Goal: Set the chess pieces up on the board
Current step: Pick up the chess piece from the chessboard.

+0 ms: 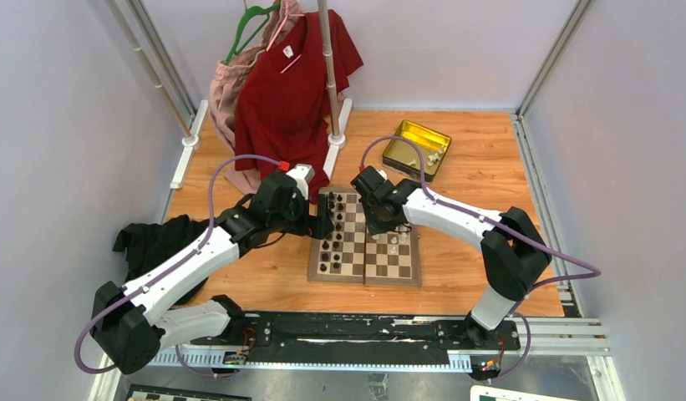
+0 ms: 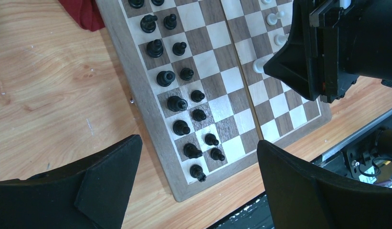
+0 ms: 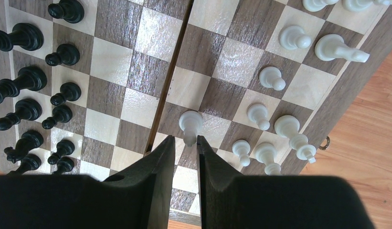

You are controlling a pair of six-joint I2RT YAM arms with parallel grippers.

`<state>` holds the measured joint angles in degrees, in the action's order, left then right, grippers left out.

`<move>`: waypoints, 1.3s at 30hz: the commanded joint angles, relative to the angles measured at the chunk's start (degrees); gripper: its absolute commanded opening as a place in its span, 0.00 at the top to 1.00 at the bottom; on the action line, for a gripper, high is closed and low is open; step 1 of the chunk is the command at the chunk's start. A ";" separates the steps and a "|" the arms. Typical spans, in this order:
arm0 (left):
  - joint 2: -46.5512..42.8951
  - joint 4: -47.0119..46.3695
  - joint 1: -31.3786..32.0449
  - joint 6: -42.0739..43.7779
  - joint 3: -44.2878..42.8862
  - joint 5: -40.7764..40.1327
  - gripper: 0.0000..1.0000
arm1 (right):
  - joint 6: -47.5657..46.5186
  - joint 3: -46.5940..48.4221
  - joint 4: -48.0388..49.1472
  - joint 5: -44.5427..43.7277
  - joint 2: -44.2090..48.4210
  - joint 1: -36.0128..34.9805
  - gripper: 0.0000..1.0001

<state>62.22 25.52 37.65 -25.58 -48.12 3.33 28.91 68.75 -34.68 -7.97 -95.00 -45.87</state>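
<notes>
Left tool (image 1: 322,222) and right tool (image 1: 375,224) low over the board (image 1: 403,269), gold tin (image 1: 416,149) beyond

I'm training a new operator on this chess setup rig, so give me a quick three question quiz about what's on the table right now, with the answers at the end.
1. True or false: every black piece stands on one side of the board's fold seam, none across it.
2. What lies in the gold tin? A) white pieces B) black pieces C) a red shirt
3. Which gripper's jaws stand wide apart?
Key: 1 true; 2 A; 3 the left gripper.
</notes>
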 commanded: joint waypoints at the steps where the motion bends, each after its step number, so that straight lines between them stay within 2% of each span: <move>1: 0.34 -2.04 0.32 -0.40 0.22 -0.08 0.03 | -0.16 -1.15 -0.72 0.14 -0.44 0.25 0.73; 7: 0.44 -2.30 0.33 -0.59 0.48 -0.08 0.03 | -0.55 -1.30 -0.23 0.29 -1.13 0.49 0.78; 14: -0.20 -2.47 0.32 -0.87 0.79 -0.25 0.03 | -1.48 -1.10 -0.03 -0.03 -0.83 0.65 1.00; 26: -0.93 -2.07 0.35 -0.87 0.72 -0.51 0.03 | -3.56 6.19 -6.66 -3.66 4.49 0.98 1.00; 39: -1.41 -2.07 0.33 -0.27 1.01 -0.43 0.03 | -5.83 7.36 -11.49 -5.21 7.48 8.30 1.00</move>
<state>62.13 24.40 37.65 -26.17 -47.88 3.33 24.91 76.14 -42.48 -11.62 -88.75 -40.18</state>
